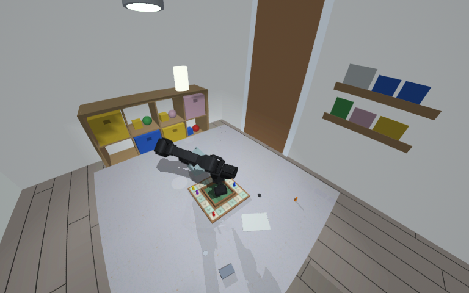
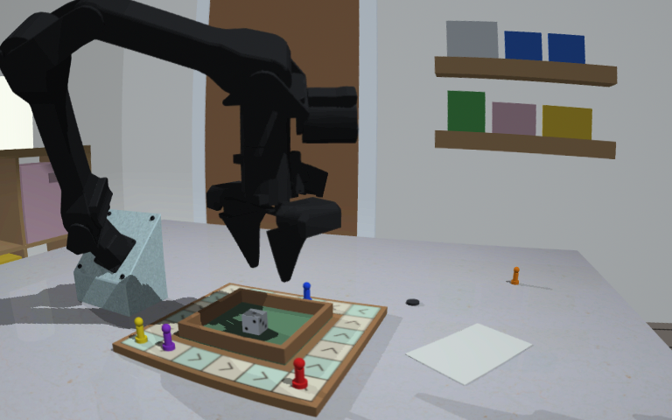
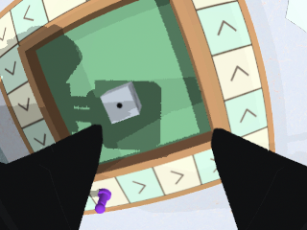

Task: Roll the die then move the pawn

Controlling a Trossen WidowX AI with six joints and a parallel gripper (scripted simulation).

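The grey die (image 2: 255, 321) (image 3: 120, 104) is inside the brown-walled tray (image 2: 233, 344) (image 3: 198, 67); the face toward the wrist camera shows one pip. Whether it lies still cannot be told. My gripper (image 2: 269, 273) (image 3: 158, 135) is open and empty above the tray, fingers pointing down. The red pawn (image 1: 213, 213) (image 2: 299, 375) stands upright on the near corner square of the board (image 1: 220, 210) (image 2: 229, 367). From it, arrows lead up the right side in the exterior view. In the top view the gripper hides the die.
The yellow pawn (image 2: 140, 332), purple pawn (image 2: 168, 339) (image 3: 102, 201) and blue pawn (image 1: 234, 184) (image 2: 307, 290) stand on the board. An orange pawn (image 1: 295, 199) (image 2: 515, 276), black disc (image 1: 259, 195) (image 2: 412, 302), white sheet (image 1: 256, 221) (image 2: 469, 353), grey block (image 1: 226, 270) and small pale disc (image 1: 205, 253) are off it.
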